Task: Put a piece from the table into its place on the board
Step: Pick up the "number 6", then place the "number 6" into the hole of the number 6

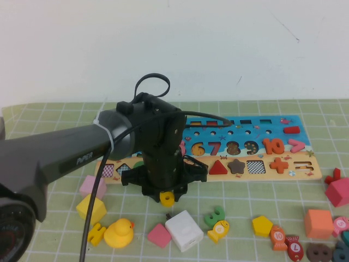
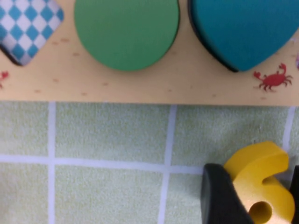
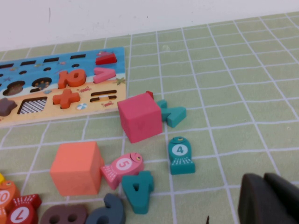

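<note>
Left wrist view: left claw (image 2: 259,196) clamps piece (image 2: 261,179) nr board (image 2: 140,88); right claw (image 3: 268,200) closed, parked over table (image 3: 224,70)

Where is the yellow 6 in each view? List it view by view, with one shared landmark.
High view: 6 in the left gripper, just in front of the board.
Left wrist view: 6 at lower right, held above the table.
Right wrist view: not in it; right gripper idle.
Shared landmark: the board's sandy edge.
</note>
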`<state>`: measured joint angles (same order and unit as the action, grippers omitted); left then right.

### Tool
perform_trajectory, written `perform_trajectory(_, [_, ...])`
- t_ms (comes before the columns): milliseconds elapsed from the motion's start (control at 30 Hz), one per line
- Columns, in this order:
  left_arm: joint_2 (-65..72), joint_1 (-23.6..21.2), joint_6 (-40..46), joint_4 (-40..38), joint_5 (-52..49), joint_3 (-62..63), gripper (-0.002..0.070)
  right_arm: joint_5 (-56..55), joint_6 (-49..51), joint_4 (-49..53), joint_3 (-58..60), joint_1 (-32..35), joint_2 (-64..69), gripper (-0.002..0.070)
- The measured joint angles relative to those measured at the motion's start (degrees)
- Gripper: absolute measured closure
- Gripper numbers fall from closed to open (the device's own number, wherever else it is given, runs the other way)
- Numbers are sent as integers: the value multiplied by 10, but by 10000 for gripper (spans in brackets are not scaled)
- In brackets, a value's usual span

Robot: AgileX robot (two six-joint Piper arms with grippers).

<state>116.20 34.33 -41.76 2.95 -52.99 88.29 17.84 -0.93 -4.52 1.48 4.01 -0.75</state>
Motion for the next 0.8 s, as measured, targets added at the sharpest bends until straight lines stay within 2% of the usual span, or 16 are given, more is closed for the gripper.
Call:
perform_trajectory(133, [3, 0, 18, 3, -12, 33, 414, 0, 0, 0, 0, 0, 0, 679])
perform_trajectory(333, [3, 0, 89, -2, -8, 109, 414, 0, 0, 0, 0, 0, 0, 679])
perform_trajectory(800, [41, 0, 139, 36, 160, 130, 414, 0, 0, 0, 0, 0, 0, 679])
